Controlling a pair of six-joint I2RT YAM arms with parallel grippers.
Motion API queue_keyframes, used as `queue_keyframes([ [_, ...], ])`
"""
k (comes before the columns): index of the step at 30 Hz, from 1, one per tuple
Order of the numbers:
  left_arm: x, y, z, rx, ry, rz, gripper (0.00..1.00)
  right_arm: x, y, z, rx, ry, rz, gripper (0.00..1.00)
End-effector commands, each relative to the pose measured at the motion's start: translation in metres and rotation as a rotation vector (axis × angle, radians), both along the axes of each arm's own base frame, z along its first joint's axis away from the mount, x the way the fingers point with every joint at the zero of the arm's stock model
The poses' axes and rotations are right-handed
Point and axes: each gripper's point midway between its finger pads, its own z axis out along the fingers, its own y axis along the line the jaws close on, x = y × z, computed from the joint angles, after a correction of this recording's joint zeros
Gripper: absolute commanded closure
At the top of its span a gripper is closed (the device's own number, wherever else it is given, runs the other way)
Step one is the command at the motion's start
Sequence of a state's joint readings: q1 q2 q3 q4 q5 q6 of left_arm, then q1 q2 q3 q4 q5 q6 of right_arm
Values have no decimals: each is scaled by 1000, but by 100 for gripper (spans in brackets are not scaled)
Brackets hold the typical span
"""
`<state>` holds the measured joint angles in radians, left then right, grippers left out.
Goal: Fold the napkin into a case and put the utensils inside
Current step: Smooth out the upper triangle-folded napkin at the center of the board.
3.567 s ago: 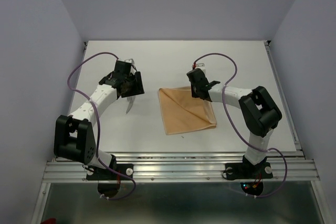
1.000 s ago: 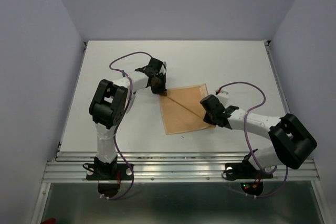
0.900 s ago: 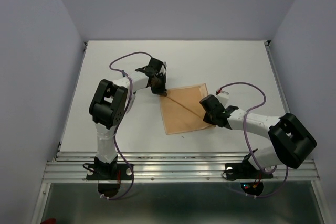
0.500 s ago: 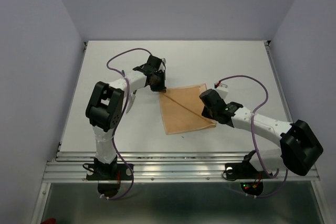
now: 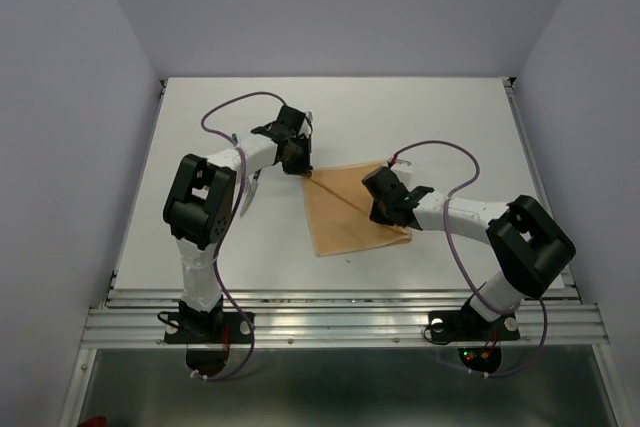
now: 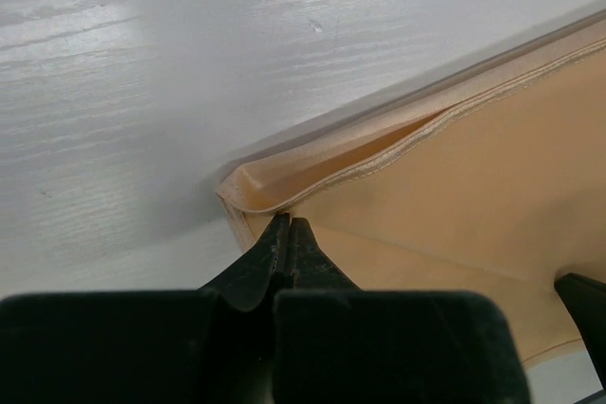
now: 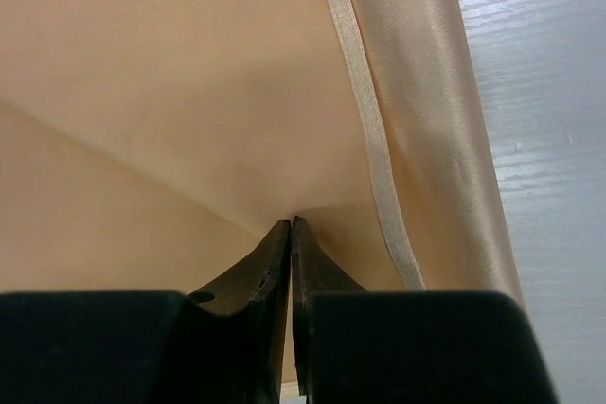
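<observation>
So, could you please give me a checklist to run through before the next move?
1. Right pincer shut: ok, sliding over the napkin without gripping it.
2. Left pincer shut: ok.
3. Left pincer holding napkin: cannot tell.
4. Napkin folded into a case: not ok, flat with a diagonal fold.
5. Utensils located: cannot tell, the left arm may hide them.
</observation>
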<state>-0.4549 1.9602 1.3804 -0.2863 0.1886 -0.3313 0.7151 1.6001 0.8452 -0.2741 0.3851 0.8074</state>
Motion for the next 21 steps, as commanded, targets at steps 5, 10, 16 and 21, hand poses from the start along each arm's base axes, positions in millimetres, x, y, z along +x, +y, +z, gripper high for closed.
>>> queue_keyframes([
  [5, 7, 5, 31, -1, -83, 0, 100, 2, -12, 62, 10, -141, 8, 87],
  [10, 9, 9, 36, 11, -105, 15, 100, -11, -33, 51, -44, -111, -6, 87],
  [16, 13, 8, 9, 33, -52, 16, 100, -26, -50, 12, -102, -25, -47, 87],
  [21, 12, 6, 7, 25, -36, 31, 100, -30, -52, -4, -131, 16, -44, 90],
])
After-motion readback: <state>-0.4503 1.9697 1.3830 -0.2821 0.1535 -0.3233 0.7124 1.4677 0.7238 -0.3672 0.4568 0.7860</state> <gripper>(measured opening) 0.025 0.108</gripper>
